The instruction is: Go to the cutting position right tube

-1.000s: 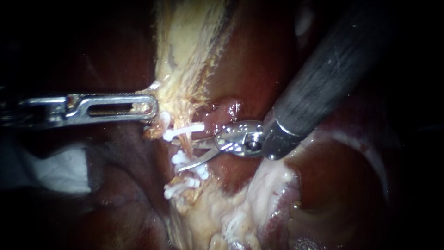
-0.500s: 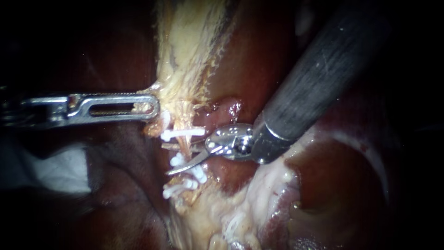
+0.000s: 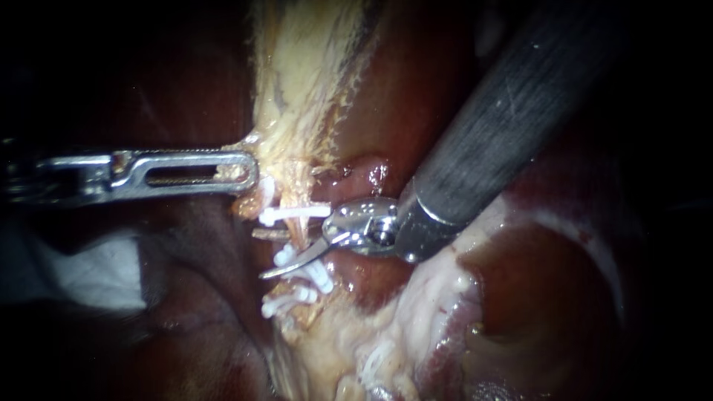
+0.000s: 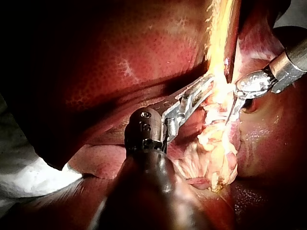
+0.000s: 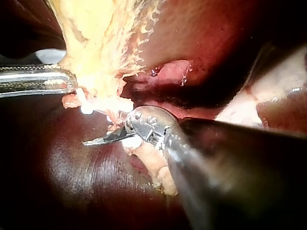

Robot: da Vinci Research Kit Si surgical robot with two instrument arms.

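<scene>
Centre of the endoscope frame: the tube (image 3: 299,232) runs top to bottom, white clips (image 3: 293,214) above and below a bare stretch; right instrument (image 3: 269,255) enters from upper right, blades spread, pointing left across that stretch, nearly square to the tube, which seems to lie between them; left instrument (image 3: 241,172), centre left, pinches pale tissue (image 3: 297,89) just above; whether this is the right tube, I cannot tell.

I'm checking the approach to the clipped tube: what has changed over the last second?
The right instrument slid toward the left instrument, its open blades now reaching farther across the tube between the white clips. Nothing was gripped or released. The left instrument stayed shut on the pale tissue; the clips shifted slightly.
</scene>
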